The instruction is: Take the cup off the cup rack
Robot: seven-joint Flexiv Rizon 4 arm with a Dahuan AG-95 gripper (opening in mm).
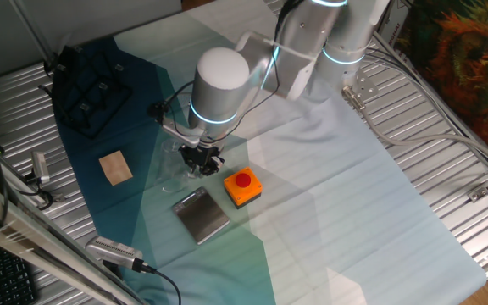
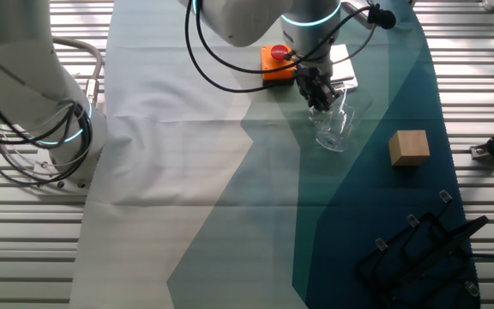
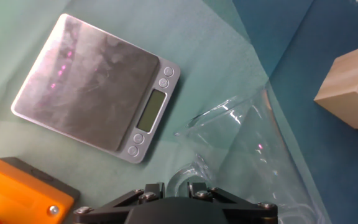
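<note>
Item: gripper (image 3: 178,190), sitting at the bottom edge of the hand view, its fingers appearing to be pinching the handle of the cup (image 3: 241,155), though the contact is partly hidden. Item: cup, clear glass, hanging tilted just above the cloth at lower right of frame, directly beyond the fingertips. Item: cup rack (image 2: 427,249), lying well apart in the lower right of the other fixed view; the cup is already off it, so judged nearly done. Item: wooden block (image 3: 352,87), upper right. Item: grey scale (image 3: 95,84), upper left. Item: orange button box (image 3: 23,190), lower left.

White arm (image 1: 221,80), glowing cyan rings
</note>
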